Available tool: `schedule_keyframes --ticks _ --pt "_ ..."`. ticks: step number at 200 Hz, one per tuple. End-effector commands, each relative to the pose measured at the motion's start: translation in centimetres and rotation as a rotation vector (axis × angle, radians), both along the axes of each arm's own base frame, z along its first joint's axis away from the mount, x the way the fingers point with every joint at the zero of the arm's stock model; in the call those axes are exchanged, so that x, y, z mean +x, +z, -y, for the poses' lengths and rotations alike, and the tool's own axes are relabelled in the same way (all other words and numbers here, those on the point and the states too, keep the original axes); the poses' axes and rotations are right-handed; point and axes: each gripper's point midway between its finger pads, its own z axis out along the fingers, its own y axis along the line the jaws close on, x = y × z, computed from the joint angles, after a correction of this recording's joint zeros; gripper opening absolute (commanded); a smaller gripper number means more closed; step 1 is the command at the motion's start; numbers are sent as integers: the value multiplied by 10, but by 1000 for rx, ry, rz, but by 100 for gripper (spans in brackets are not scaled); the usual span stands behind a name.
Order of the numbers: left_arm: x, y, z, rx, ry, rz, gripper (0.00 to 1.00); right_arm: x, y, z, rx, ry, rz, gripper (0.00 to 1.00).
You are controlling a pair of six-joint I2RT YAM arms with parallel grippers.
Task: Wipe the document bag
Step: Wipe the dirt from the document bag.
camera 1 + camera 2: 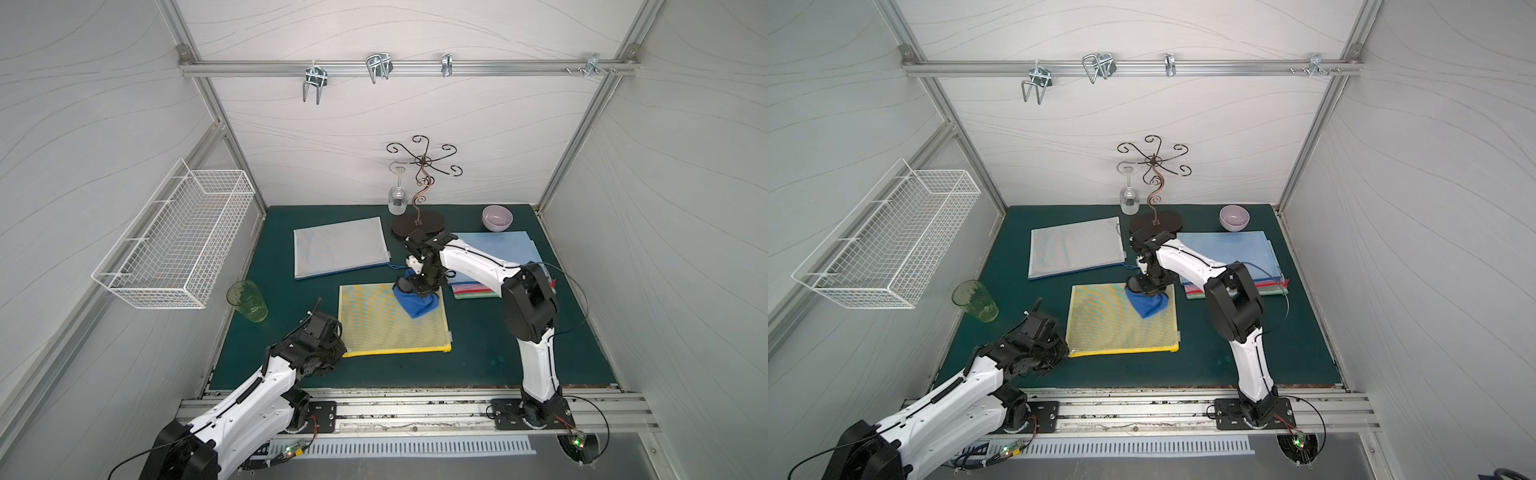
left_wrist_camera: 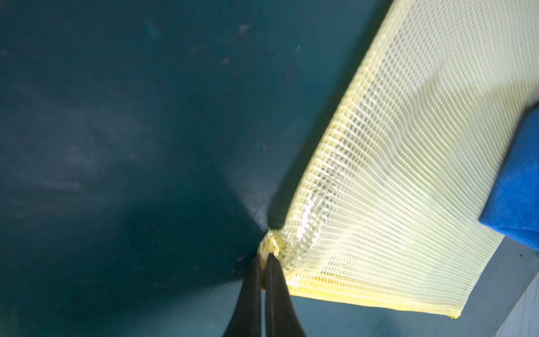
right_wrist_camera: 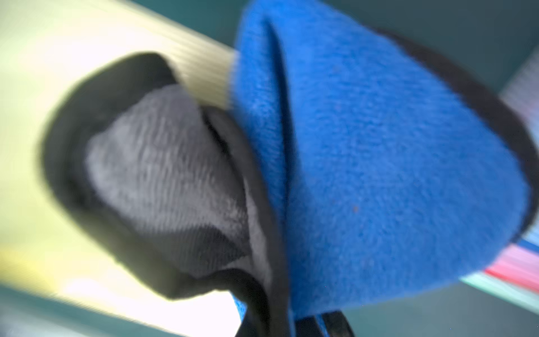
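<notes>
While the yellow mesh document bag [image 1: 392,328] lay flat mid-table on the green mat [image 1: 478,357], the left gripper [image 2: 264,258] pinched its near left corner, jaws closed tight on the mesh. Right gripper [image 1: 417,291] stood over the bag's far right corner, jaws clamped on a blue cloth [image 1: 417,305]; the cloth rested on the bag's surface. Grey bag [image 1: 340,247] lay behind, apart. Stack of coloured bags [image 1: 498,245] to the right, green tumbler [image 1: 247,301] to the left
</notes>
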Motion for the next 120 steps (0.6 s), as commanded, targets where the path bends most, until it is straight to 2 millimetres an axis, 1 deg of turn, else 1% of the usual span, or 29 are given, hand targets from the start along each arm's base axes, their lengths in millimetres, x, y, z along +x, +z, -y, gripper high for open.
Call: schedule_keyframes --ticks 1,14,30,37,47,61,76,88,105,110,120 --pt "-13 -15 -6 31 1 -66 0 -27 23 -81 282 107 -127 0" --pt "-13 -15 -5 33 -4 -72 0 -25 9 -102 302 105 -172 0" --pt "-13 -16 -5 34 -9 -77 0 -17 -11 -116 302 97 -186 0" --pt "-13 -16 -5 34 -10 -78 0 -11 -21 -119 292 86 -172 0" --pt "-13 -16 -4 34 -11 -79 0 4 -34 -120 273 54 -131 0" --pt "-12 -15 -4 32 -13 -78 0 25 -48 -112 234 -6 -71 0" --pt "-11 -14 -3 34 -20 -79 0 48 -53 -93 193 -73 -3 0" --pt "-11 -14 -3 37 -23 -82 0 61 -54 -71 157 -126 53 0" --pt "-9 -13 -2 36 -26 -77 0 72 -55 -20 -17 -198 149 0" --pt "-9 -12 -2 35 -26 -74 0 70 -57 -2 -94 -204 163 0" --pt "-8 -11 -1 33 -26 -68 0 66 -58 28 -223 -193 187 0"
